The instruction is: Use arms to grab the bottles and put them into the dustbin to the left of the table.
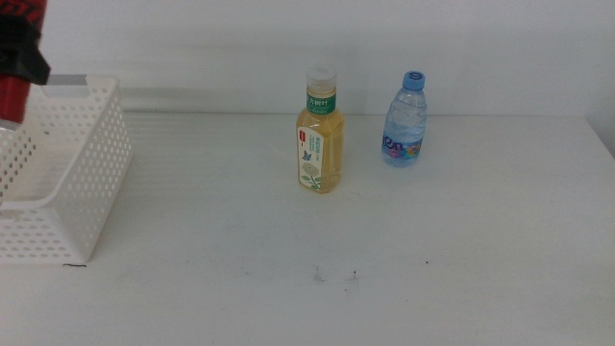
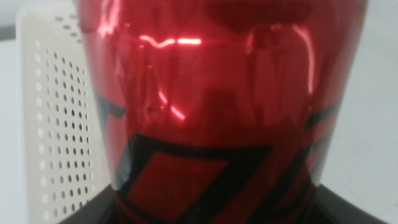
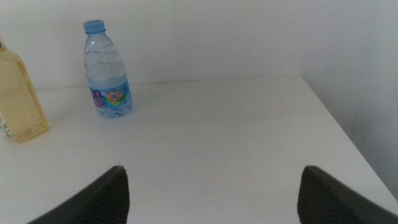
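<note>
My left gripper (image 1: 19, 60) is at the far left, over the white perforated dustbin (image 1: 91, 183), and is shut on the red soda can (image 1: 12, 98). The can (image 2: 217, 112) fills the left wrist view, with the dustbin wall (image 2: 56, 124) beside it. The yellow tea bottle (image 1: 318, 133) stands upright at the table's middle back. The clear water bottle (image 1: 405, 121) with a blue cap stands to its right. My right gripper (image 3: 211, 193) is open and empty, low over the table, facing the water bottle (image 3: 107, 71) and tea bottle (image 3: 18, 99); it is out of the middle view.
The white table (image 1: 384, 259) has a few tiny dark specks near the front middle. Its right edge (image 3: 348, 137) shows in the right wrist view. A white wall stands behind the table.
</note>
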Robot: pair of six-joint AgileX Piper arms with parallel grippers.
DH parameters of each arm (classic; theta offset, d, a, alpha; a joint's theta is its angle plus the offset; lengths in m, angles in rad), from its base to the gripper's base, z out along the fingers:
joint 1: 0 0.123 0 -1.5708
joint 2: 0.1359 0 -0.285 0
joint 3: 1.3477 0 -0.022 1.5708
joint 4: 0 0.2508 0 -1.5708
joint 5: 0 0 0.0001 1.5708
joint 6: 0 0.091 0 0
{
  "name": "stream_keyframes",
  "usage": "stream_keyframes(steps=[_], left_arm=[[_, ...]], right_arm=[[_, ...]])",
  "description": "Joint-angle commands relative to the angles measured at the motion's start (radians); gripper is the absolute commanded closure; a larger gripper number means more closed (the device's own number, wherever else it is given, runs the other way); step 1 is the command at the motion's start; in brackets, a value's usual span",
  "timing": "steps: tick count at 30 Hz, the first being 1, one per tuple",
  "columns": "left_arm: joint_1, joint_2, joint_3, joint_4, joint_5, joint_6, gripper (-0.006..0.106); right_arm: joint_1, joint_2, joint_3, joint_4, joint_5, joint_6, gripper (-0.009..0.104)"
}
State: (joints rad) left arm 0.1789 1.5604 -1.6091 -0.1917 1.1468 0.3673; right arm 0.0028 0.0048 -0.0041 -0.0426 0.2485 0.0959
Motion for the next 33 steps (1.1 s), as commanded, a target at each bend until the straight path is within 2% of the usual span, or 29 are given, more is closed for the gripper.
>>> stream_keyframes(steps=[1, 7, 17, 22, 25, 28, 33], left_arm=[[0.04, 0.061, -0.093, -0.047, 0.056, 0.029, 0.089], [0.095, 0.219, -0.206, -0.02, 0.074, 0.029, 0.089], [0.111, 0.435, -0.209, 0.01, 0.074, 0.114, 0.089], [0.111, 0.492, -0.209, 0.037, 0.062, 0.104, 0.086], [0.111, 0.52, -0.207, 0.049, 0.061, 0.1, 0.078], [0.111, 0.546, -0.205, 0.049, 0.061, 0.104, 0.065], [0.111, 0.568, -0.205, 0.052, 0.05, 0.106, 0.036]], right_arm=[[-0.004, -0.005, 0.004, -0.005, -0.01, -0.003, 0.005], [-0.004, -0.005, 0.004, -0.005, -0.01, -0.003, 0.005], [-0.004, -0.005, 0.004, -0.005, -0.01, -0.003, 0.005], [-0.004, -0.005, 0.004, -0.005, -0.01, -0.003, 0.005], [-0.004, -0.005, 0.004, -0.005, -0.01, -0.003, 0.005], [-0.004, -0.005, 0.004, -0.005, -0.01, -0.003, 0.005], [-0.004, -0.005, 0.004, -0.005, -0.01, -0.003, 0.005]])
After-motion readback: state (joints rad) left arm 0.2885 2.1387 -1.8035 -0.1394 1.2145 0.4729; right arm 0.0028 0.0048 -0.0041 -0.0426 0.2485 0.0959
